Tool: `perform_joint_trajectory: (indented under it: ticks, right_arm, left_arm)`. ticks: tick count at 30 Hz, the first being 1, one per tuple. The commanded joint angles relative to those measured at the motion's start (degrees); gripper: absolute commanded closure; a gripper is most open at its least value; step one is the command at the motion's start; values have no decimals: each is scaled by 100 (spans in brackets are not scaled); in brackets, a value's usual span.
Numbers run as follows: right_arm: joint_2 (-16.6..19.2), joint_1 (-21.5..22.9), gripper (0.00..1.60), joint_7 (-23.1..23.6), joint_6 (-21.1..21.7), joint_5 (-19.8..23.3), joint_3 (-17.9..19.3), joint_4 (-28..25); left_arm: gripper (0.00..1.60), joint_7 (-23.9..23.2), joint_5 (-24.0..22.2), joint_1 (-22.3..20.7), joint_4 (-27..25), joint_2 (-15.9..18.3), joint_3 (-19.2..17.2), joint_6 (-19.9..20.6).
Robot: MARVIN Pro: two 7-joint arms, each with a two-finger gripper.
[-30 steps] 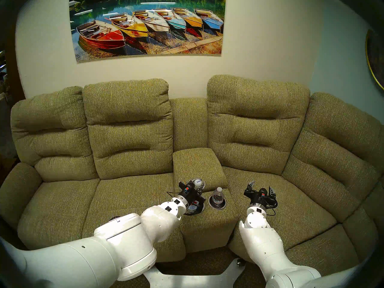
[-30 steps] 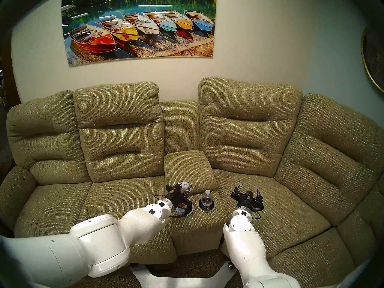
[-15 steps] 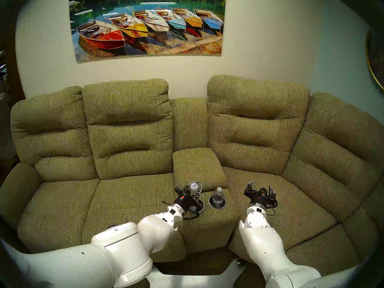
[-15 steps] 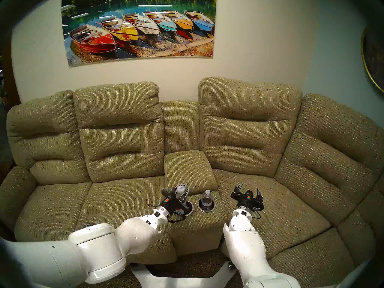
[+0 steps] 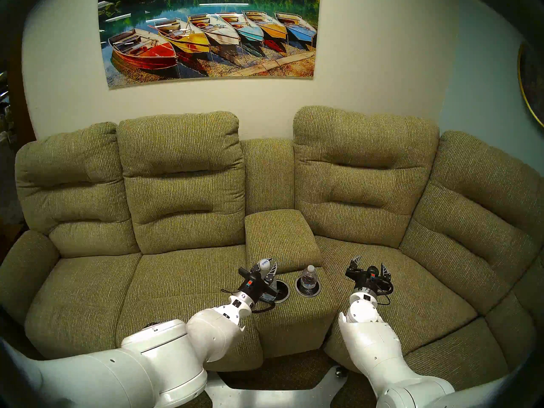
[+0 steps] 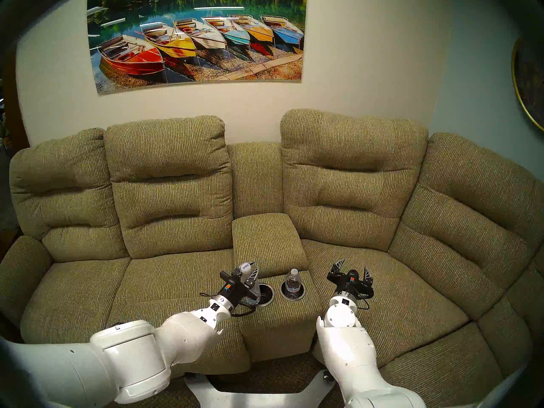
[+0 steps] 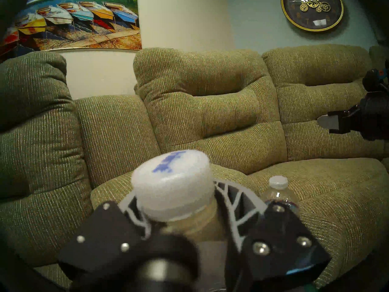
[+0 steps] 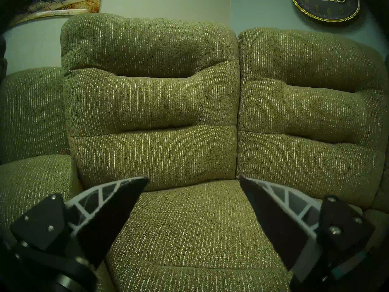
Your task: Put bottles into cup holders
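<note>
Left gripper (image 5: 268,266) clamped on neck of a clear bottle (image 5: 264,265) just under white cap with blue print; close-up in left wrist view, both fingers (image 7: 235,203) pressed against neck below cap (image 7: 171,185). Held bottle upright, slightly tilted, hanging over left edge of left cup holder (image 5: 283,289), lower body hidden behind wrist; bottom inside recess or above it: cannot tell. Left cup holder's silver rim and black lining partly visible to right of gripper. Second bottle (image 5: 309,278), clear, white cap, pale label, standing upright in right cup holder (image 5: 307,292), nothing touching it; also visible in left wrist view (image 7: 277,192) behind right finger. Both holders side by side on front of olive fabric console (image 5: 294,313) between sofa seats. Right gripper (image 5: 370,264) released, jaws spread wide, empty, hovering over right seat cushion (image 8: 189,222), well apart from both bottles and holders. Boat picture (image 5: 210,33) on wall above sofa; round dark clock with gold rim (image 7: 312,9) on wall to right.
</note>
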Motion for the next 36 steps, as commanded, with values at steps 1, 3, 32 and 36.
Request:
perform_joint_trajectory:
  ticks: [1,3,32,36]
  right_arm:
    - [-5,70,0,2,-42,-9,-12,-86]
    - [-4,70,0,1,-42,-9,-12,-85]
    - [-2,76,0,-1,-30,-7,-12,-51]
    - [-2,77,0,-2,-30,-7,-12,-47]
  left_arm:
    - [160,-79,-3,564,185,329,38,54]
    - [160,-91,-14,568,174,328,31,54]
    - [160,-262,241,-754,39,-556,237,1216]
    - [160,-281,279,-858,38,-599,261,1399]
